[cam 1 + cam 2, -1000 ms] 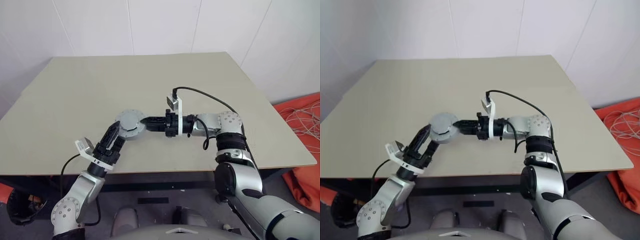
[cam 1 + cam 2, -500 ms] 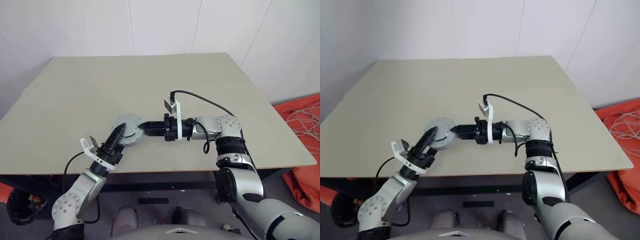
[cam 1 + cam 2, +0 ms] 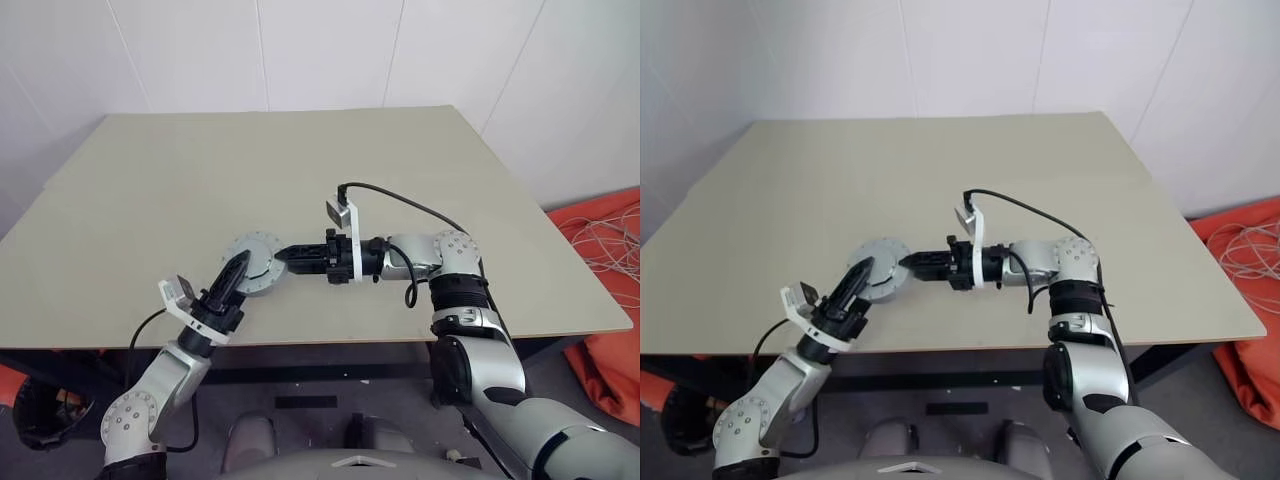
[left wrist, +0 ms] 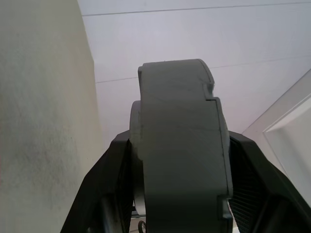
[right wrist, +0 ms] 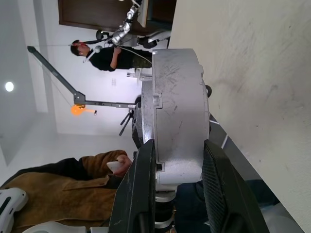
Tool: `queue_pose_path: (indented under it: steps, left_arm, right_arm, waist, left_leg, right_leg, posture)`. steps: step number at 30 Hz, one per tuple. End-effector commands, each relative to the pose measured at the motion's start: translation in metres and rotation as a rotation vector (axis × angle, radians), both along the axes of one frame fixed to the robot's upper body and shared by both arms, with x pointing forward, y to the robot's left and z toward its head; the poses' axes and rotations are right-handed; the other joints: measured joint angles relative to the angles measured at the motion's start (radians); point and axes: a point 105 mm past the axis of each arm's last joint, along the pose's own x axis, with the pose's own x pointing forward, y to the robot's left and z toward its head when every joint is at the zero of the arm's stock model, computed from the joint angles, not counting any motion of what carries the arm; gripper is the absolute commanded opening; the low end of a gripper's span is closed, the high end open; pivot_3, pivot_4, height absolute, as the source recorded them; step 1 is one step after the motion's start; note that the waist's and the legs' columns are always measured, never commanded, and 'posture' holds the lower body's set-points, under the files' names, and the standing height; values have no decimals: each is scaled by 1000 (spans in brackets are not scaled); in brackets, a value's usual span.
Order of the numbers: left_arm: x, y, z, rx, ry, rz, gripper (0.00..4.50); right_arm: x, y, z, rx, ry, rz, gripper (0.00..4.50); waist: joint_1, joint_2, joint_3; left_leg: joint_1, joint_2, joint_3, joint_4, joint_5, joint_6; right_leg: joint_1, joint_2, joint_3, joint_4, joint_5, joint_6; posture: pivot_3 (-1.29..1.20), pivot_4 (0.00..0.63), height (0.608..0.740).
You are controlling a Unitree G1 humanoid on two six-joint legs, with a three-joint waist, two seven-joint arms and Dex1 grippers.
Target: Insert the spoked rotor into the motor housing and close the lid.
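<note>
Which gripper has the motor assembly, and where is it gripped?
Both: right gripper and left gripper each clamp the grey motor assembly across its faces at opposite rim edges.

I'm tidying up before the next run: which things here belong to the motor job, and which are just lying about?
Belongs to the job:
- motor housing, with the lid apparently seated on it
- left claw and right claw, each gripping its edge

Just lying about:
- orange cloth with white cable, on the floor
- person in black and a brown sleeve in the background
</note>
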Motion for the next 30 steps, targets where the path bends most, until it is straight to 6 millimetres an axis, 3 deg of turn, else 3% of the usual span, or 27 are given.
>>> queue_pose_path:
  steps: [1,10,16,20,30]
  left_arm:
    - [-2,-1,12,1,-55,-4,2158]
    - [2,3,15,-1,-74,35,2157]
    - [5,6,16,4,-79,64,2115]
    - [14,19,17,24,-89,158,2115]
    - [51,90,6,120,59,666,2115]
  right_arm:
    - [1,0,23,85,-68,-3,1088]
    - [24,-17,11,23,-72,-188,1088]
    - [32,-24,10,19,-91,-252,3042]
    - [41,-31,3,-29,-91,-319,4435]
    - [45,-35,-11,-109,-113,-377,4500]
  waist:
    - [0,0,0]
    - [0,-1,-1]
    - [2,-2,-1]
    - [-3,-2,-1]
    - [-4,-4,-2]
  left_leg:
    - [0,0,0,0,0,0]
    - [0,0,0,0,0,0]
    - [0,-1,0,1,0,0]
    - [0,0,0,1,0,0]
    - [0,-1,0,1,1,-1]
  right_leg:
    - [0,0,0,0,0,0]
    - [1,0,0,0,0,0]
    - [1,-2,0,0,1,2]
    - [1,-1,0,0,1,2]
    - [2,-1,0,-1,2,3]
  posture:
    - [0,0,740]
    - [0,0,740]
    - [0,0,740]
    - [0,0,740]
    - [0,0,740]
